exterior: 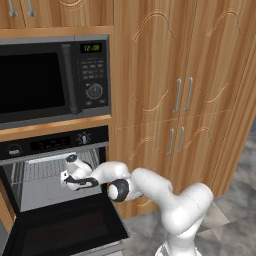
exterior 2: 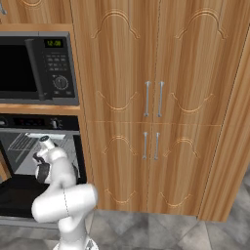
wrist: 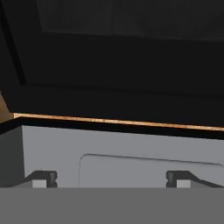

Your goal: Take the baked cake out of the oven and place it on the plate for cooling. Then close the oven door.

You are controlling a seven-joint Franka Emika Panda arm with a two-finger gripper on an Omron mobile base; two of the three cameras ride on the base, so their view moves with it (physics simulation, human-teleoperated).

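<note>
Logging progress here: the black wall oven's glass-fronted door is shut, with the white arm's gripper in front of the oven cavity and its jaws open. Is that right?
Not quite. The black glass-fronted oven door is open, folded down flat below the cavity, as the left base view shows. The rest holds: the white arm's gripper sits at the black wall oven cavity, jaws open; the hand view shows its fingertips wide apart.

Black wall oven (exterior: pixel 52 145) w/ knobs, wire rack (exterior: pixel 47 170) inside; oven door (exterior: pixel 67 227) dropped fully open, horizontal.
</note>
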